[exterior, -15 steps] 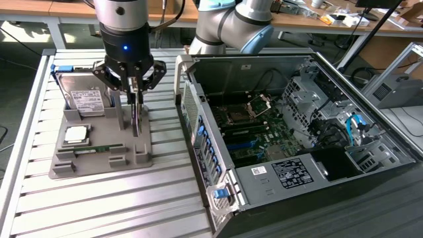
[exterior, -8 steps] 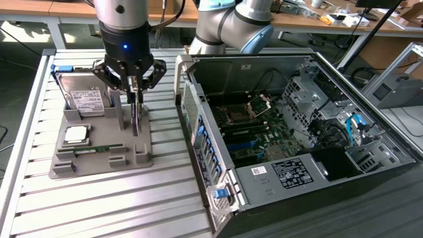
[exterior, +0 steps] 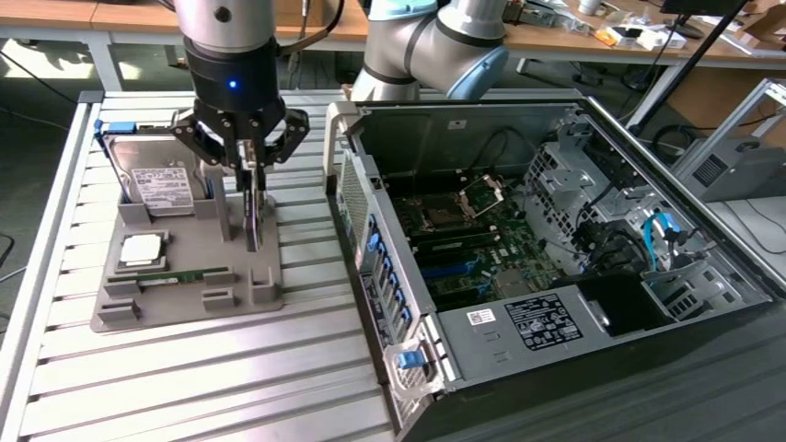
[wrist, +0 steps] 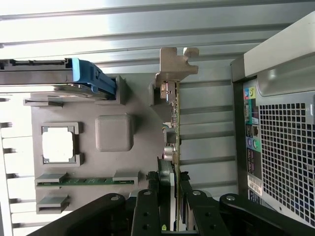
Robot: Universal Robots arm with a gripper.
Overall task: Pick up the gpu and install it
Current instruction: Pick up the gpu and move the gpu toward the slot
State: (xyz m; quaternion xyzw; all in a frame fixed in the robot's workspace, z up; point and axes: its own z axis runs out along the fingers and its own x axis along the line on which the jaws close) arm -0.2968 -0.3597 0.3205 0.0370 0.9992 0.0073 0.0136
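Note:
The gpu (exterior: pixel 253 221) is a thin card standing on edge over the grey holder tray (exterior: pixel 184 308), its lower edge at or just above the tray. My gripper (exterior: pixel 249 168) hangs straight down over it, and its fingers are shut on the card's upper edge. In the wrist view the gpu (wrist: pixel 173 123) shows edge-on, with its metal end bracket (wrist: pixel 175 64) at the far end. My gripper (wrist: pixel 170 199) flanks the card closely with a dark finger on each side. I cannot tell whether the card is clear of its slot.
The tray also holds a silver hard drive (exterior: pixel 154 180), a processor chip (exterior: pixel 142 249) and a green memory stick (exterior: pixel 184 274). The open computer case (exterior: pixel 368 230) lies at the exterior view's right, motherboard (exterior: pixel 473 249) exposed. Everything rests on a slatted metal table (exterior: pixel 184 387).

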